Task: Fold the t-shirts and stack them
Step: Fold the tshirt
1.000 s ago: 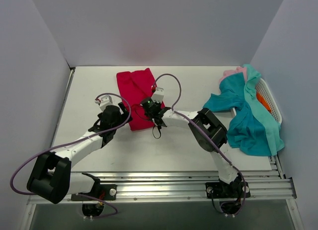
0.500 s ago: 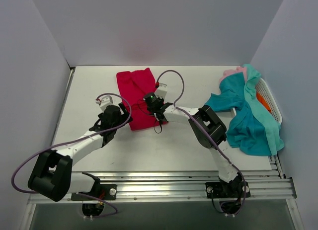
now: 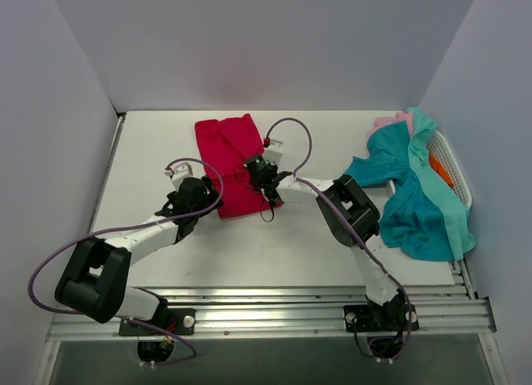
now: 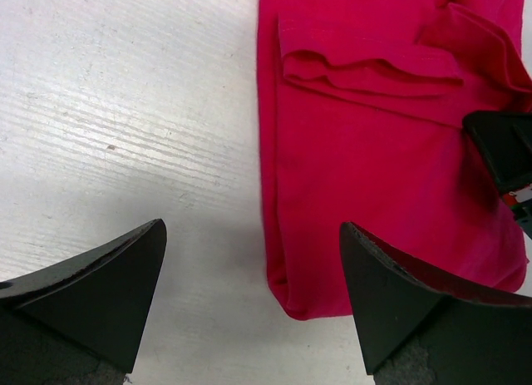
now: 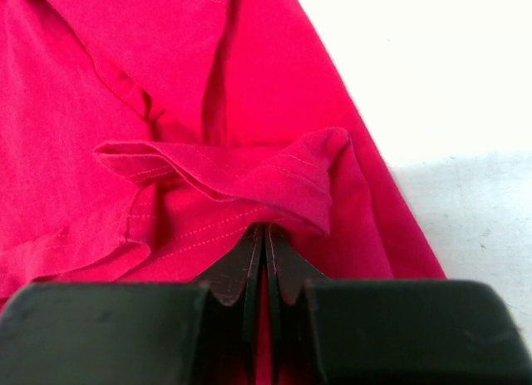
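The left fingers (image 4: 91, 293), spread wide and empty, hang over the table (image 3: 166, 144) at the near left corner of the red tee (image 3: 229, 148). The tee lies folded mid-table. The right fingers (image 5: 249, 273), pressed together on a raised fold of the red cloth, have moved toward the tee's right edge. At right, teal tees (image 3: 420, 214) and a pink tee (image 3: 389, 120) spill from the basket (image 3: 457, 181).
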Tool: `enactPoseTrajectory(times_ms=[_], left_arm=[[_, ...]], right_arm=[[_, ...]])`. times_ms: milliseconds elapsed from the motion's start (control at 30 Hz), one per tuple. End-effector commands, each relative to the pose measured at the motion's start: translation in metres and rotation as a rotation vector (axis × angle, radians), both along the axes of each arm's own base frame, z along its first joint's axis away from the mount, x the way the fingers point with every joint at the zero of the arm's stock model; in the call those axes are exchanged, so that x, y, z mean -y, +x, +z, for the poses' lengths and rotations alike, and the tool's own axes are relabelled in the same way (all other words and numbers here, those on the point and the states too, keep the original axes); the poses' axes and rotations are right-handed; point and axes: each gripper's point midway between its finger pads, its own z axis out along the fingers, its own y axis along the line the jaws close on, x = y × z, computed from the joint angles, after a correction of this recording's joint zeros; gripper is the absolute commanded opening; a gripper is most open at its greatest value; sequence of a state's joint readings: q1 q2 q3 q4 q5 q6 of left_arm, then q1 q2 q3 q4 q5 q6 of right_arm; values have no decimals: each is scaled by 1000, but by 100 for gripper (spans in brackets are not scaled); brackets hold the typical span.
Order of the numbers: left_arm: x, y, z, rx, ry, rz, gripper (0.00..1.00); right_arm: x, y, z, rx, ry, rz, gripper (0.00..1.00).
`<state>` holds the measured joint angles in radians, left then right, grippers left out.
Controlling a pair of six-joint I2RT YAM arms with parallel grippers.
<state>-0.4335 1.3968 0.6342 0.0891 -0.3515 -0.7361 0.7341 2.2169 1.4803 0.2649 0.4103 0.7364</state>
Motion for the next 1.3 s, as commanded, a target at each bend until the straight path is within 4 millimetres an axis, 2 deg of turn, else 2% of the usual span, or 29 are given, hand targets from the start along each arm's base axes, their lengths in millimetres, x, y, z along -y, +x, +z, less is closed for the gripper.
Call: enactPoseTrajectory(times_ms=[0, 200, 300, 733, 1033, 1267], left_arm=[[7, 17, 17, 71, -14, -3, 94], [12, 21, 14, 69, -24, -15, 94], [14, 22, 13, 67, -29, -19, 94], [10, 20, 16, 71, -15, -10, 94], [13, 22, 8, 60, -20, -17, 94], [13, 23, 10, 64, -21, -17, 94]], right_arm=[[2, -7, 41, 49, 36, -6, 0], [2, -20, 59, 62, 39, -2, 0], [3, -22, 58, 59, 30, -5, 0], [-5, -22, 20, -7, 25, 6, 0], [-4, -25, -9, -50, 13, 8, 0], [0, -12, -13, -53, 15, 2, 0]])
